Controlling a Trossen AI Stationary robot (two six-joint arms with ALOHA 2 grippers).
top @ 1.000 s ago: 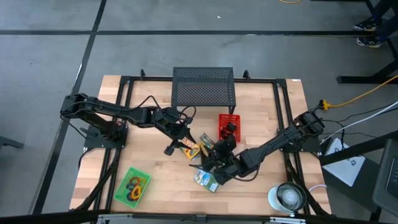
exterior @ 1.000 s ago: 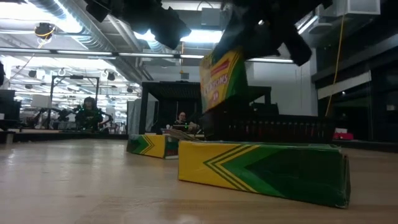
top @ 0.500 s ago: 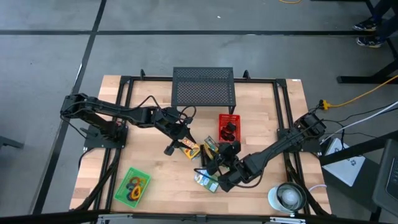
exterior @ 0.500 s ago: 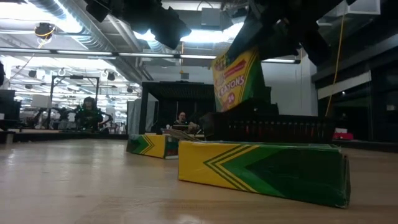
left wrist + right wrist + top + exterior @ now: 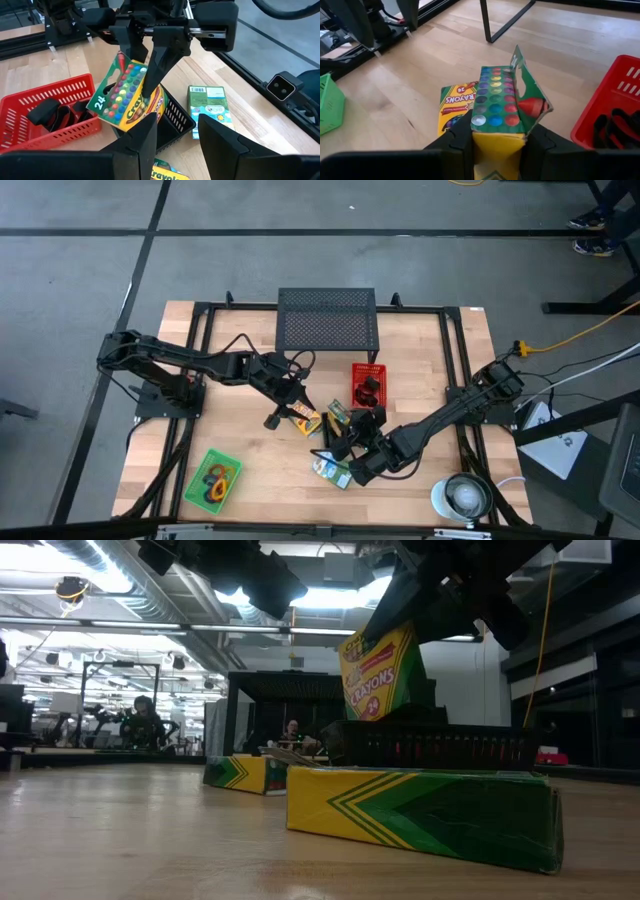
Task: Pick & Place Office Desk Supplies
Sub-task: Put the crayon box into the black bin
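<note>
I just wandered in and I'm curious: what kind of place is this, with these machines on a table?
Most likely a robotics lab or test workshop. Two robot arms are bolted to a wooden table inside a black frame, handling crayon boxes. Beyond it lies a big open hall with exposed ceiling ducts and more workstations.

Bare wooden tabletop (image 5: 235,345) is left free at upper left; the centre is crowded by the red plastic basket (image 5: 367,385), yellow-green crayon boxes (image 5: 306,420) and both arms; the black mesh stand (image 5: 328,319) blocks the top.
</note>
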